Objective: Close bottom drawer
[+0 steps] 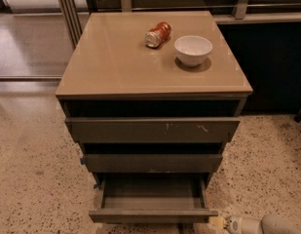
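Note:
The bottom drawer (152, 214) of the cabinet is pulled open, with its narrow dark grey-brown front near the lower edge of the camera view and its shallow box empty. Above it are the mid-width drawer front (152, 163) and the widest front (152, 129) with white scratch marks. My gripper (219, 223) shows as a pale tip at the bottom right, just beside the right end of the bottom drawer front. Most of the arm is cut off by the frame edge.
A tipped red can (157, 34) and a white bowl (193, 49) sit on the tan cabinet top (116, 62). Speckled floor lies left and right of the cabinet. A dark counter base (272, 67) stands at the right, metal posts (67, 9) behind left.

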`<state>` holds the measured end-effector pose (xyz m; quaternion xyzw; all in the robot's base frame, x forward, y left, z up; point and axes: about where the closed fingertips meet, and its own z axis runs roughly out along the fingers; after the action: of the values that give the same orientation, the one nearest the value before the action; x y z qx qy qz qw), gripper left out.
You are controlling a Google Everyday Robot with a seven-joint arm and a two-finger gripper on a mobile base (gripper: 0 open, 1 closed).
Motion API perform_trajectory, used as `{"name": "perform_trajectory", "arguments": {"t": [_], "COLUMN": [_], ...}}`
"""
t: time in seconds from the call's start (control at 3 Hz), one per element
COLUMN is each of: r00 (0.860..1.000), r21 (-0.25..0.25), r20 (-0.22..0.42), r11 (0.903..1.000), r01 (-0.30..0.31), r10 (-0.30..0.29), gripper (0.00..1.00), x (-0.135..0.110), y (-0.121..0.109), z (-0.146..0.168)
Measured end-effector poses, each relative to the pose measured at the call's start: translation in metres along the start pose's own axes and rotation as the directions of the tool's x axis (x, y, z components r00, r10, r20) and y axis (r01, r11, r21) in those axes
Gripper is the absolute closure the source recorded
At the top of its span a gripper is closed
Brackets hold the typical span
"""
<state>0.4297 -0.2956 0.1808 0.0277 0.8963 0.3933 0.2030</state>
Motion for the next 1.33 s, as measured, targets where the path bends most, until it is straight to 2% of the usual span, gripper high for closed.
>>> {"name": "perform_trajectory", "arguments": {"t": [0.67, 1.0, 1.33], "r00": [1.0, 0.999, 0.996], "r21": [-0.002, -0.033, -0.11], "r20": [-0.012, -0.031, -0.086], "r11": [0.9999, 0.999, 0.9935], "r01": [0.013, 0.031, 0.03], "r10": [-0.013, -0.032, -0.039], "gripper": [1.0, 1.0, 1.0], "x": [-0.022, -0.037, -0.05], "y": [-0.011, -0.009, 0.001], "z": [0.011, 0.026, 0.052]}}
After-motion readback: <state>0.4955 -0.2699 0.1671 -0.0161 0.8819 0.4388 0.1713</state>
